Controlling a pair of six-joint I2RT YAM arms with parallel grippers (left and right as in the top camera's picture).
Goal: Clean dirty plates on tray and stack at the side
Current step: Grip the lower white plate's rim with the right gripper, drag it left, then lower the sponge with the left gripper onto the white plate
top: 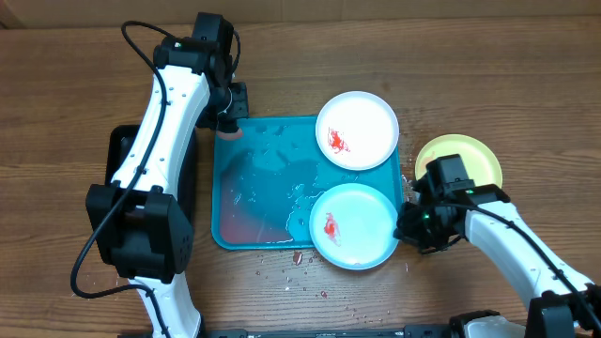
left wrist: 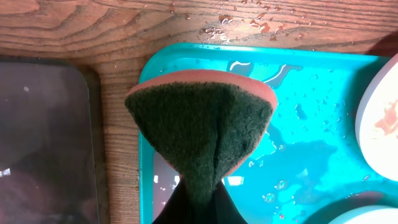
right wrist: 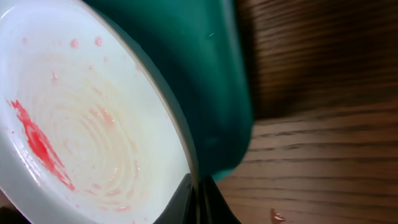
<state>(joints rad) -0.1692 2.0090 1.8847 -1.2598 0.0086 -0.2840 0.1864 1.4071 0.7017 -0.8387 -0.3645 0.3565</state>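
We keep the sponge (left wrist: 202,118) folded and clamped in the left gripper (top: 228,124) over the 11 o'clock corner of the tray (top: 249,202), probably waiting to wipe. The right gripper (top: 409,225) is pinched shut on the rim of the near plate (top: 353,225) at the tray's 5 o'clock, we judge to move it. Only the overhead shows the far plate (top: 357,130) at 1 o'clock and the green plate (top: 474,155) off the tray at 3 o'clock, while the right wrist view shows the near plate's red smear (right wrist: 37,143) and the left wrist view shows water beads and the black tray (left wrist: 43,137).
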